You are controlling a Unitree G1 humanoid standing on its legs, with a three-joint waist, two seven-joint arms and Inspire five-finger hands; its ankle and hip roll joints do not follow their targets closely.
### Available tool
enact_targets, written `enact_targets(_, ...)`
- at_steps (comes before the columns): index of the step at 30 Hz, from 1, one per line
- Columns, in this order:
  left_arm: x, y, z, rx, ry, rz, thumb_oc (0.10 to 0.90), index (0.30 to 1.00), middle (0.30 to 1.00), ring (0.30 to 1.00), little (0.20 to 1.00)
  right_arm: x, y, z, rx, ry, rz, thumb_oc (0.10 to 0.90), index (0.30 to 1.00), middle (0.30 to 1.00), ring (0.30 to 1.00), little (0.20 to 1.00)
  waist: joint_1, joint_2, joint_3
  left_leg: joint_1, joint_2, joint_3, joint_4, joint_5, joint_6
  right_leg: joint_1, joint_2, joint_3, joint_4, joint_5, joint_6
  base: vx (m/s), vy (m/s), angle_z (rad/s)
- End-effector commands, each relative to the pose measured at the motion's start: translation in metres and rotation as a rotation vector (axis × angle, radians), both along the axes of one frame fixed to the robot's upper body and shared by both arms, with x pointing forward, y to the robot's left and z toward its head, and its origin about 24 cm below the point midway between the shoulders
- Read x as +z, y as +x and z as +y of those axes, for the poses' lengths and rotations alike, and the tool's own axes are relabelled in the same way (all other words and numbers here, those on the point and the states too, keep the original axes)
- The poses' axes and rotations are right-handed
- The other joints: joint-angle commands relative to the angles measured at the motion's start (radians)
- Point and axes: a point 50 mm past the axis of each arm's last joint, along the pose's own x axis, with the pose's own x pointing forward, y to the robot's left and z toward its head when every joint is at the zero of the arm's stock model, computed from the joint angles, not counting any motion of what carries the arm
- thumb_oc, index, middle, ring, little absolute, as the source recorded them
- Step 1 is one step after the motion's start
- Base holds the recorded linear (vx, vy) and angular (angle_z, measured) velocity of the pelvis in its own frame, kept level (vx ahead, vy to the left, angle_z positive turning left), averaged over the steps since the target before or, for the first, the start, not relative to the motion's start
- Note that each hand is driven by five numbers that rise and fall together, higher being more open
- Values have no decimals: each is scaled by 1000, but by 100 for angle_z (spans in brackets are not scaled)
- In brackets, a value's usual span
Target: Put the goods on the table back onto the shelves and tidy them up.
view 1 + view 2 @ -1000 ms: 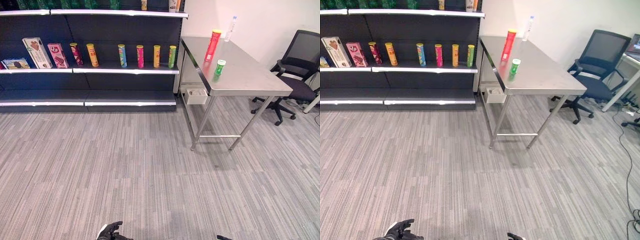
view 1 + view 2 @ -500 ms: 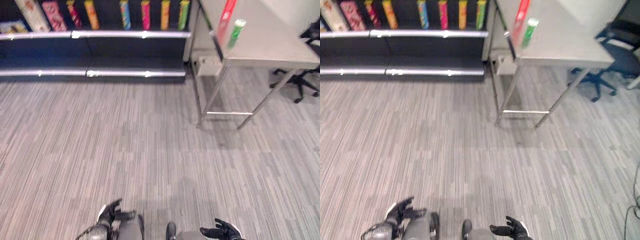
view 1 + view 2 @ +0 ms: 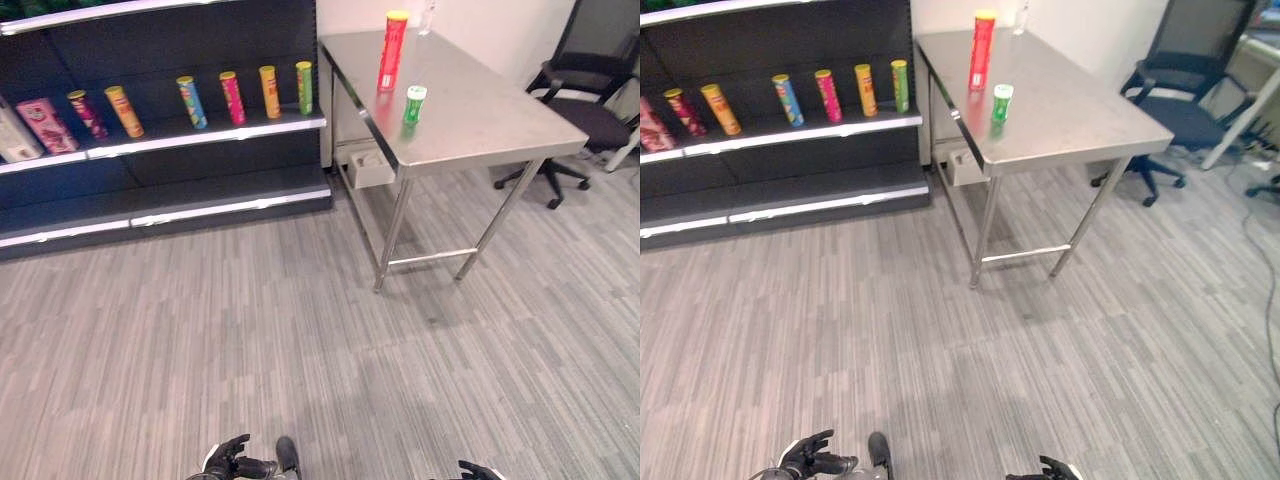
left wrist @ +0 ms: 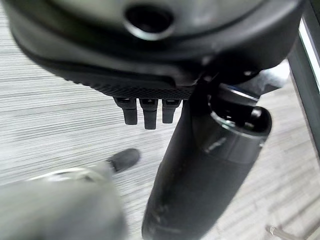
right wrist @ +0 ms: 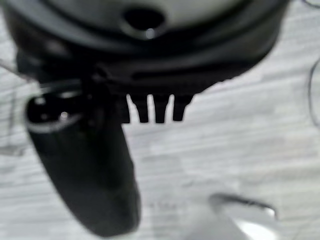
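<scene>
Looking down, we see grey striped carpet [image 3: 250, 340] running from our feet to a dark shelving unit [image 3: 150, 190] at the far left and a stainless steel table [image 3: 470, 120] at the far right, its left edge close beside the shelving's right end. A black office chair [image 3: 580, 100] stands past the table's right side. Under the table's left edge hangs a small pale box [image 3: 368, 168]. On the shelf stands a row of upright snack tubes: green [image 3: 304, 87], orange [image 3: 269, 91], pink [image 3: 231, 97], blue [image 3: 190, 102], another orange [image 3: 122, 110] and a dark red one [image 3: 86, 114], with a pink box [image 3: 46, 124] further left. On the table a tall red tube [image 3: 392, 50] stands upright near the far end, and a short green-capped container [image 3: 414, 104] stands just nearer, apart from it. Our left hand [image 3: 232, 462] hangs low at the near edge, fingers relaxed and spread, holding nothing; our right hand [image 3: 1050, 470] shows at the near right, fingers likewise loose and empty.
</scene>
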Motion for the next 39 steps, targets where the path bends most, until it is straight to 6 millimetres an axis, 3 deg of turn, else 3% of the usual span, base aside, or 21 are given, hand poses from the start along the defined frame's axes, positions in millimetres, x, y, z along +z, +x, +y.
enact_targets(1, 10, 15, 12, -37, 68, -69, 800, 900, 900, 900, 900, 21, 40, -20, -12, -65, -171, 800, 900, 900, 900, 900, -10, 11, 29, 22, 10, 26, 20, -83, -86, -20, -200, -11, 25, 353, 57, 210, 121, 38)
enact_targets(3, 12, 24, 9, -23, 53, -103, 800, 900, 900, 900, 900, 20, 38, -20, -18, -64, -162, 800, 900, 900, 900, 900, -35, 22, 43, 75, -13, 1, 11, -122, -87, -93, -207, -33, 15, 285, 47, 356, 98, 26)
enact_targets(4, 13, 28, 6, -18, 43, -118, 800, 900, 900, 900, 900, 20, 39, -21, -16, -66, -157, 800, 900, 900, 900, 900, -48, 40, 59, 87, -2, -2, 11, -123, -87, -130, -181, -62, -63, 247, 19, 323, -24, -5)
enact_targets(6, 14, 30, 5, -12, 37, -133, 800, 900, 900, 900, 900, 19, 39, -20, -12, -67, -146, 800, 900, 900, 900, 900, -64, 46, 76, 117, -3, -13, 14, -142, -95, -155, -148, -79, -201, 206, 15, 270, -108, 1)
enact_targets(8, 15, 32, 3, -32, 40, -136, 800, 900, 900, 900, 900, 18, 38, -23, -2, -79, -125, 800, 900, 900, 900, 900, -93, 32, 82, 174, -29, -40, 4, -189, -116, -188, -80, -62, -555, 238, 49, 496, -207, 24)
enact_targets(9, 15, 34, 1, -46, 41, -139, 800, 900, 900, 900, 900, 18, 36, -23, -3, -80, -116, 800, 900, 900, 900, 900, -104, 26, 83, 192, -37, -50, 3, -203, -123, -204, -62, -41, -638, 272, 68, 396, -153, 29)
enact_targets(12, 14, 34, -4, -65, 30, -141, 800, 900, 900, 900, 900, 15, 31, -23, 12, -79, -84, 800, 900, 900, 900, 900, -113, 17, 77, 238, -55, -72, 3, -240, -129, -238, -52, -45, -714, 322, 93, 386, -127, 55)
enact_targets(15, 12, 30, -9, -78, 11, -137, 800, 900, 900, 900, 900, 11, 19, -23, 12, -72, -54, 800, 900, 900, 900, 900, -110, 5, 63, 267, -64, -90, 22, -282, -129, -207, -56, -76, -713, 344, 82, 294, -143, 46)
enact_targets(17, 14, 36, -17, -72, -19, -165, 800, 900, 900, 900, 900, 13, 16, -30, 8, -90, -50, 800, 900, 900, 900, 900, -111, 5, 58, 241, -40, -108, 165, -301, -156, -161, -52, -106, -703, 346, 64, 476, -359, 39)
enact_targets(18, 14, 37, -20, -49, -39, -174, 800, 900, 900, 900, 900, 14, 17, -32, 8, -93, -58, 800, 900, 900, 900, 900, -106, 5, 54, 199, -7, -99, 314, -270, -199, -116, -43, -137, -702, 322, 42, 395, -333, 46)
enact_targets(20, 14, 37, -20, -47, -42, -177, 800, 900, 900, 900, 900, 15, 17, -32, 8, -95, -59, 800, 900, 900, 900, 900, -101, -1, 55, 166, 6, -100, 398, -246, -216, -87, -38, -144, -705, 301, 29, 256, -239, 39)
enact_targets(21, 16, 39, -20, -34, -51, -193, 800, 900, 900, 900, 900, 17, 20, -33, 30, -98, -77, 800, 900, 900, 900, 900, -87, -19, 72, 76, 16, -126, 612, -152, -271, -39, -36, -151, -700, 267, -7, 295, -332, 14)
enact_targets(22, 17, 42, -20, -26, -53, -205, 800, 900, 900, 900, 900, 19, 24, -34, 32, -103, -89, 800, 900, 900, 900, 900, -78, -35, 85, 32, 21, -139, 719, -117, -296, -15, -36, -151, -706, 250, -22, 206, -258, 9)
enact_targets(25, 17, 41, -20, -8, -60, -201, 800, 900, 900, 900, 900, 18, 25, -31, 33, -97, -86, 800, 900, 900, 900, 900, -72, -51, 92, -27, 70, -105, 796, -80, -307, 28, -26, -153, -728, 223, -40, 206, -168, -2)
enact_targets(26, 15, 38, -22, -4, -72, -192, 800, 900, 900, 900, 900, 17, 25, -30, 36, -96, -84, 800, 900, 900, 900, 900, -59, -43, 102, -49, 139, -65, 723, -78, -282, 63, -15, -152, -737, 207, -45, 187, -45, -3)
enact_targets(27, 15, 38, -22, -4, -72, -192, 800, 900, 900, 900, 900, 17, 26, -30, 36, -95, -84, 800, 900, 900, 900, 900, -59, -45, 100, -50, 136, -64, 719, -75, -280, 61, -18, -152, -737, 208, -45, 276, -29, -8)
enact_targets(30, 14, 33, -22, -15, -71, -182, 800, 900, 900, 900, 900, 18, 28, -27, 52, -91, -98, 800, 900, 900, 900, 900, -55, -24, 93, -12, 225, -31, 392, -81, -255, 78, -24, -154, -742, 181, -15, 255, 95, -17)
enact_targets(31, 14, 34, -22, -19, -70, -184, 800, 900, 900, 900, 900, 18, 28, -26, 59, -90, -100, 800, 900, 900, 900, 900, -54, -10, 87, 2, 242, -24, 246, -55, -258, 84, -22, -154, -744, 165, -5, 382, 244, -26)
enact_targets(32, 14, 35, -22, -26, -64, -184, 800, 900, 900, 900, 900, 18, 27, -26, 55, -92, -105, 800, 900, 900, 900, 900, -50, 13, 76, -15, 279, -37, 69, 39, -281, 98, -21, -153, -753, 147, 8, 282, 192, -24)
enact_targets(36, 12, 32, -23, -47, -54, -160, 800, 900, 900, 900, 900, 18, 25, -31, 39, -108, -97, 800, 900, 900, 900, 900, -60, 37, 66, -55, 298, -19, 3, 58, -297, 144, -25, -146, -757, 117, 28, 309, 145, -15)
enact_targets(39, 12, 32, -23, -54, -49, -160, 800, 900, 900, 900, 900, 18, 26, -28, 48, -98, -94, 800, 900, 900, 900, 900, -56, 59, 52, -30, 255, -46, 3, 42, -304, 172, -55, -98, -752, 111, 37, 325, 219, -26)
